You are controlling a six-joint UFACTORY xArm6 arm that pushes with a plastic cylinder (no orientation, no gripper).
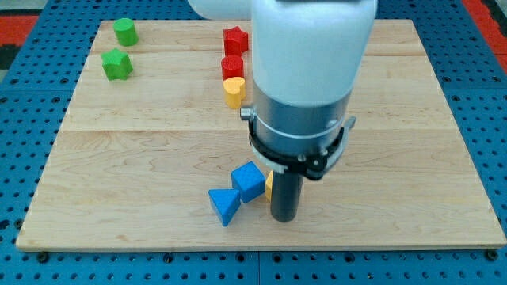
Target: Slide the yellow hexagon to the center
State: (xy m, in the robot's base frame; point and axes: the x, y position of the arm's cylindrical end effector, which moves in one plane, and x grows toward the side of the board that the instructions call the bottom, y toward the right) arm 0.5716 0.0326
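Observation:
A yellow block (269, 186), probably the yellow hexagon, shows only as a thin sliver at the left edge of the rod; the rest is hidden behind it. My tip (283, 218) rests on the wooden board (142, 150) just below and right of that sliver. A blue cube (249, 181) lies just left of the sliver, and a blue triangular block (224, 205) lies lower left of the cube. The arm's white and grey body hides the board's upper middle.
A yellow heart-shaped block (233, 91) sits below a red round block (232, 67) and a red star (235, 39) near the view's top. A green round block (125, 32) and a green star (116, 64) sit at the top left.

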